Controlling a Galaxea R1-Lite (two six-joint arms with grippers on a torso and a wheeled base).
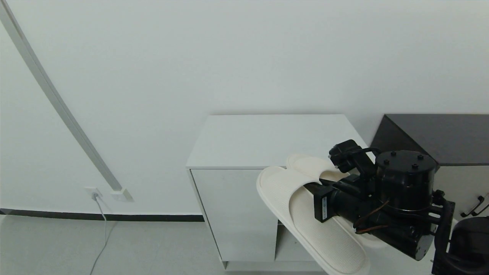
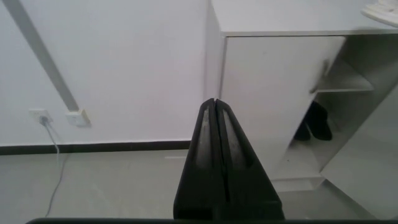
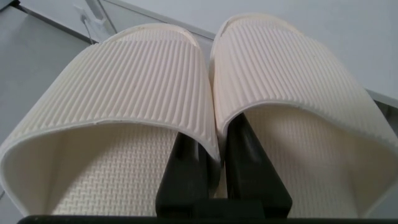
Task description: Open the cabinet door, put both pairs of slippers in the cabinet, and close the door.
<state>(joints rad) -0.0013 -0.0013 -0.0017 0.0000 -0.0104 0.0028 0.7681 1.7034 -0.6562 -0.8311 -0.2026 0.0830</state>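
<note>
The right hand (image 3: 216, 163), a finger inside each shoe, clamps a pair of cream ribbed slippers (image 1: 324, 236) by their adjoining walls, in front of the white boxy cabinet (image 1: 267, 141). The left hand (image 2: 214, 155) hangs pressed together, empty. With the cabinet's right compartment (image 1: 288, 244) open, loading seems underway; next, lower the pair inside.

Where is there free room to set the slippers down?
The cabinet top is bare across its left and back. Inside the open side, the upper shelf is bare; dark shoes sit at the bottom's back. Crowded: the top's front right corner, by the slippers the right gripper holds.
</note>
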